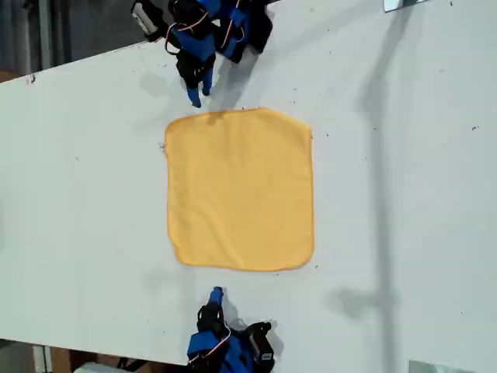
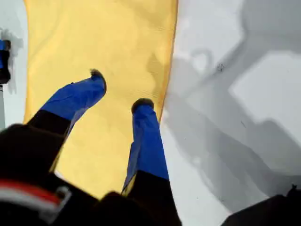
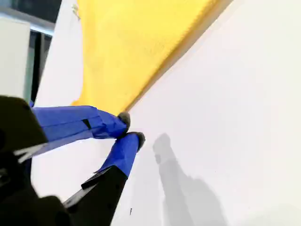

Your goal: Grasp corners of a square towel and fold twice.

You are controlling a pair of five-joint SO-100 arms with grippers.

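Towel [image 1: 241, 190] flat and unfolded mid-worktop [image 1: 78, 194] in the exterior view. Off its hem, one blue arm [image 1: 198, 47] at 12 o'clock, another arm [image 1: 221, 342] at 6 o'clock, neither on the cloth. My first gripper [image 2: 120, 89] above yellow terry beside a hem, fingers [image 2: 146, 136] spread apart, empty. My second gripper [image 3: 130, 128] just off a rounded corner [image 3: 101, 99], fingers nearly together on nothing.

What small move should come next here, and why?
Probably open my second gripper and ease it onto the nearest corner of the towel. Its fingers look almost shut on nothing, just off that corner over the bare table. My first gripper is already open at the towel's edge.
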